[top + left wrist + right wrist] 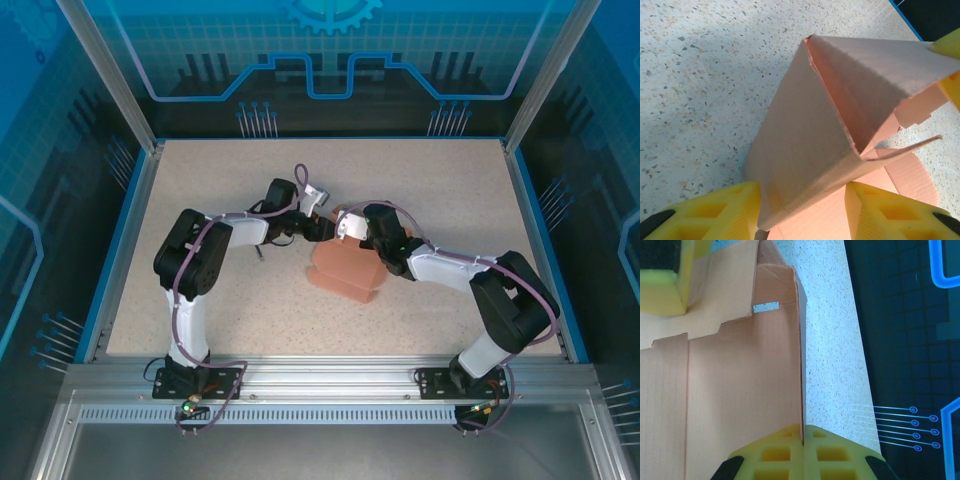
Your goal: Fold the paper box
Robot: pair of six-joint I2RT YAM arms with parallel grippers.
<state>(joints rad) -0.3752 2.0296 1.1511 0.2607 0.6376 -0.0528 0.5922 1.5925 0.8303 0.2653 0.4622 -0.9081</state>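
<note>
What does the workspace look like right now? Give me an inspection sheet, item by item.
Surface: speckled beige table with a blue edge.
Job's things: paper box, salmon-pink card, mid-table, partly folded; walls raised, a rounded flap lying flat.
Clutter: nothing seen.
Grippers: left gripper part open astride a raised fold of the box; right gripper shut, pinching the edge of an upright wall.
Cables: purple cables run along both arms, off the box.
Surroundings: blue-printed enclosure walls; aluminium frame at the near edge.
</note>
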